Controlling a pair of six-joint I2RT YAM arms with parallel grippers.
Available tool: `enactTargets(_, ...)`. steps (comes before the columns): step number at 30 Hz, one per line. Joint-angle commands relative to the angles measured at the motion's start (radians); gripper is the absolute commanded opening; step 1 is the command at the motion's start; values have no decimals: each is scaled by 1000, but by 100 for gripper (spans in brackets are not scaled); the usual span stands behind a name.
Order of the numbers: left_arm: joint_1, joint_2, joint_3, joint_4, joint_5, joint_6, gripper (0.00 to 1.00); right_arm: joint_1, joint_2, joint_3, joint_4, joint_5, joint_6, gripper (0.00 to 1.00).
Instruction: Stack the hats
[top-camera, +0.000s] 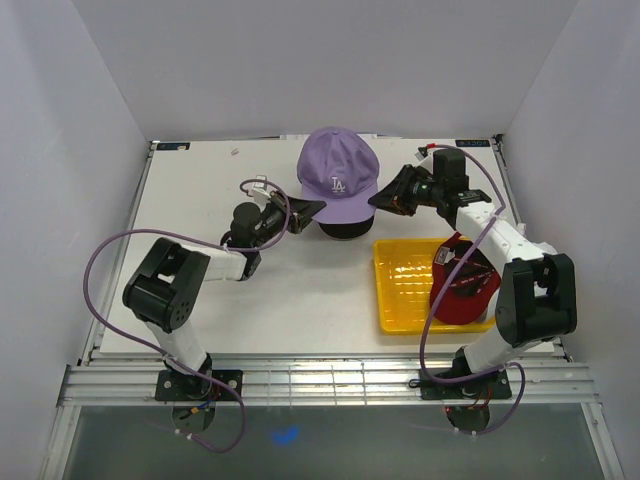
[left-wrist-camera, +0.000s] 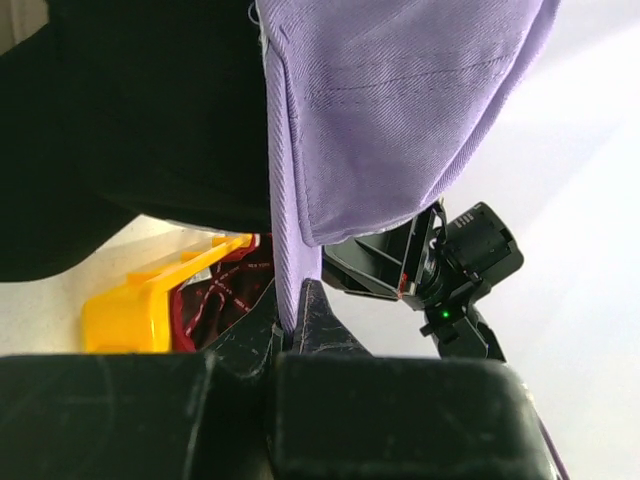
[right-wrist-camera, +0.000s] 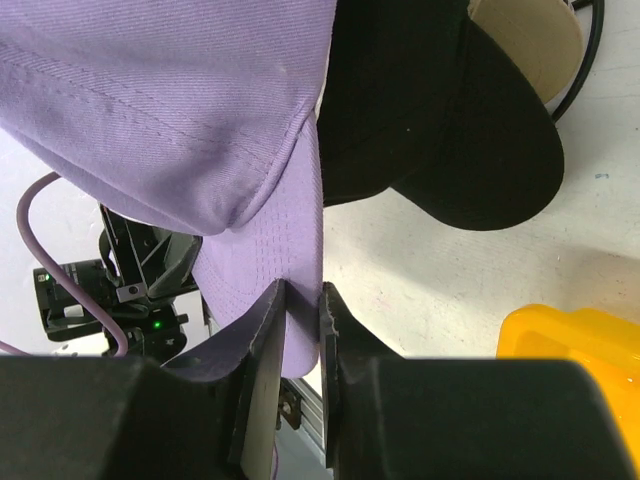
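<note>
I am seeing the top hat (top-camera: 340, 175) sitting on the lower hat (top-camera: 343, 229) at the far middle of the table (top-camera: 200, 200). The left gripper (top-camera: 298, 212) is touching its left edge and the right gripper (top-camera: 385, 197) its right edge. The tray (top-camera: 405, 285) is lying nearer to me and to the right, with the third hat (top-camera: 462, 290) resting in its right part.

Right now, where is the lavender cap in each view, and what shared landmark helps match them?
Top external: lavender cap at upper centre, over the black cap.
Left wrist: it fills the upper right, its edge pinched in the left gripper.
Right wrist: it fills the upper left, its brim pinched in the right gripper.
Shared landmark: yellow tray, lower left in left wrist, lower right in right wrist.
</note>
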Motion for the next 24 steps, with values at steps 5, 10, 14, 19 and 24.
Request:
enactTargets(5, -69, 28, -58, -96, 264, 74, 0, -14, 18, 9, 143, 96, -53, 20)
enactTargets(10, -75, 59, -53, -139, 262, 90, 0, -25, 35, -14, 138, 113, -69, 20)
enactTargets(14, -80, 79, -56, -177, 259, 113, 0, -28, 54, -24, 129, 127, -84, 19)
enactTargets(19, -80, 94, -64, -211, 252, 130, 0, -33, 77, -37, 126, 141, -102, 18)
enactTargets(24, -80, 101, -52, -267, 242, 153, 0, -37, 103, -32, 94, 153, -116, 18)
